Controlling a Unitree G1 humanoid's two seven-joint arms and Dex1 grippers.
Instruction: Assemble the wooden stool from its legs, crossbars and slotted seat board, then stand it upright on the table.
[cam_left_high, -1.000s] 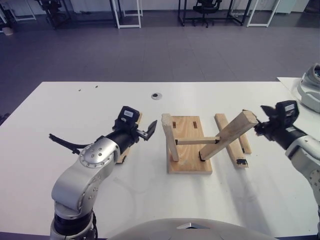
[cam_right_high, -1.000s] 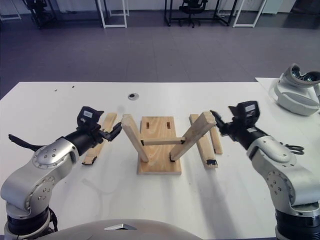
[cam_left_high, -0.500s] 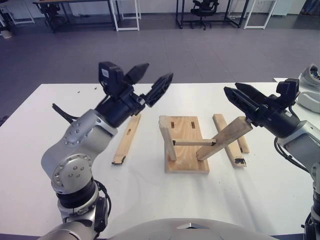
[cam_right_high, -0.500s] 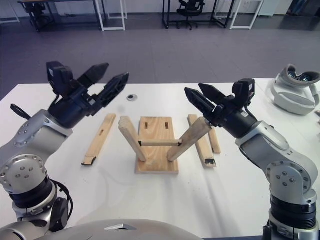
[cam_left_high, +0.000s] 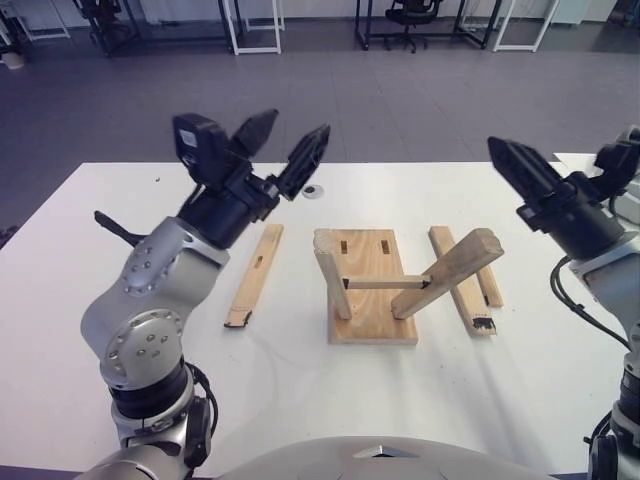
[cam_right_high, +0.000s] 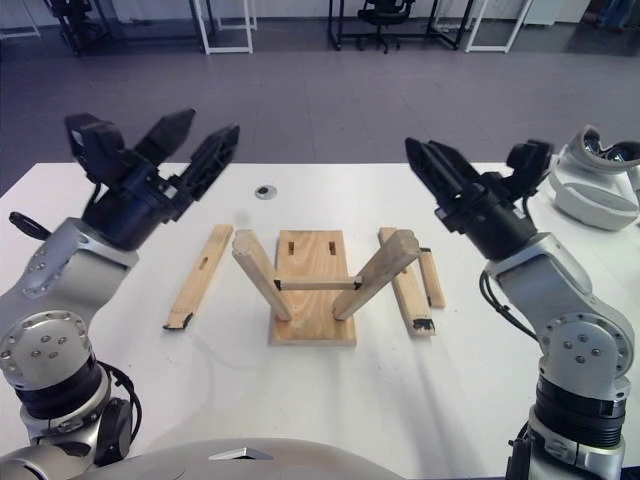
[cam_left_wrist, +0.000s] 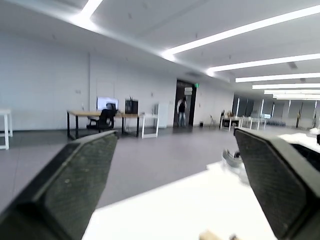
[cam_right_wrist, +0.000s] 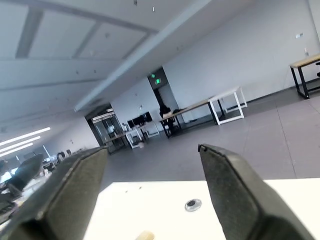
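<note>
**Markings.** The left gripper (cam_left_high: 298, 124) carries a small pale label on its housing, with print too small to read. The wrist views show a lit green sign (cam_left_wrist: 197, 85) over a far doorway, and its characters are not legible.

**Task item.** The seat board (cam_left_high: 373, 310) lies flat at mid-table. Its long axis runs away from the robot, and two slots (cam_left_high: 344, 243) sit near its far end. Two legs stand on the board and lean apart. The left leg (cam_left_high: 333, 275) tips toward the robot's left and the right leg (cam_left_high: 447, 272) tips toward its right. A crossbar (cam_left_high: 382, 284) joins them, lying level across the board.

A loose slotted piece (cam_left_high: 255, 275) lies flat to the left of the board, roughly parallel to it. Just right of the board lie a long piece (cam_left_high: 472, 310) and a shorter piece (cam_left_high: 488, 285), side by side. The leaning right leg partly overlaps them.

**Grippers.** The left gripper hangs above the table's far left, with its fingers spread wide and nothing between them. The right gripper (cam_right_wrist: 151, 148) hangs above the table's right side, also spread and holding nothing.

**View differences.**
- The right eye view shows the full white headset (cam_right_high: 590, 185). The left eye view shows its edge at the frame border.
- The right wrist view shows the round table fitting (cam_right_wrist: 192, 204) between its fingers.
- Both wrist views show the room's desks and ceiling lights.
</note>
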